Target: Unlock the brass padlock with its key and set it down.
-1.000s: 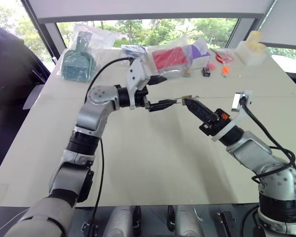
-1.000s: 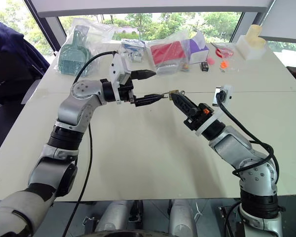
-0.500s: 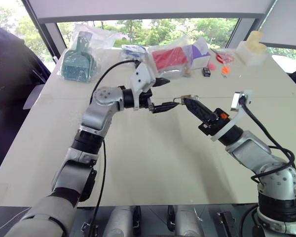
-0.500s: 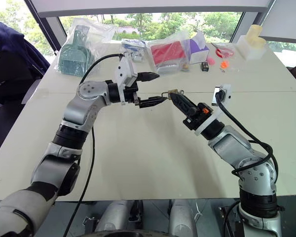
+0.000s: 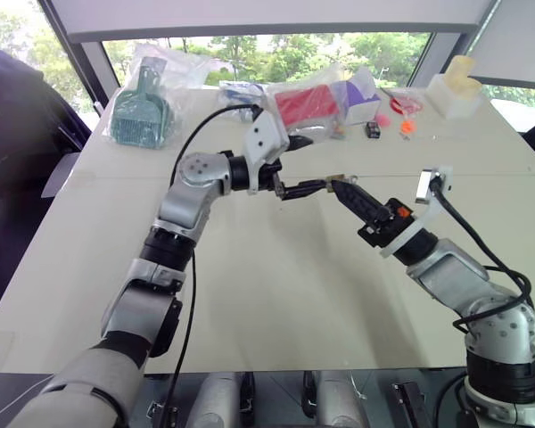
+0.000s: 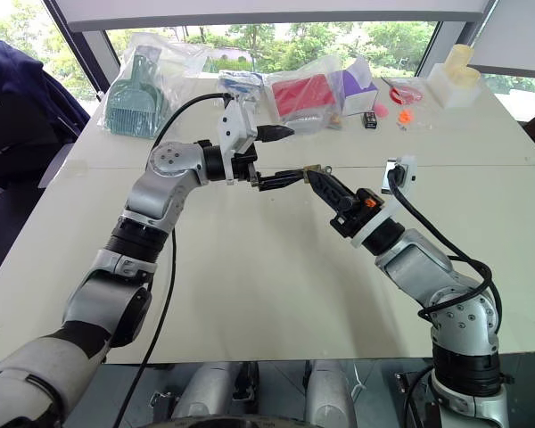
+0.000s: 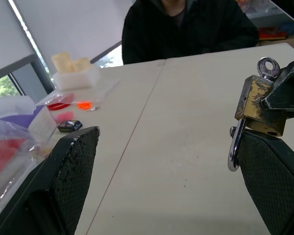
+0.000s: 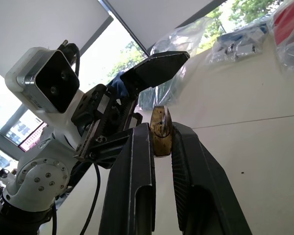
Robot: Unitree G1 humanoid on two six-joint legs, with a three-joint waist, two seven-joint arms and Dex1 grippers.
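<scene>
My right gripper [image 5: 341, 184] is held above the middle of the table, shut on the brass padlock [image 8: 160, 132]. The small worn brass body [image 7: 258, 105] is pinched between the fingertips, and its silvery shackle [image 7: 233, 150] hangs free. A silvery ring-headed key [image 7: 268, 67] stands out of the body's other end. My left gripper [image 5: 303, 167] points at the padlock from the left, open. Its lower finger [image 5: 305, 188] nearly reaches the lock and its upper finger [image 5: 293, 145] stands well above. Nothing is between the left fingers [image 7: 67, 181].
Along the table's far edge lie a bagged teal scoop [image 5: 141, 113], a bagged red packet [image 5: 305, 105], a purple box [image 5: 362, 98], a small black box [image 5: 373, 130], orange bits [image 5: 406, 127] and a white container [image 5: 455, 87]. A person in black [image 7: 186, 24] sits at the table's right side.
My left forearm and wrist have swung a little to the right. The open left gripper stays beside the padlock. The right arm and the padlock have not moved.
</scene>
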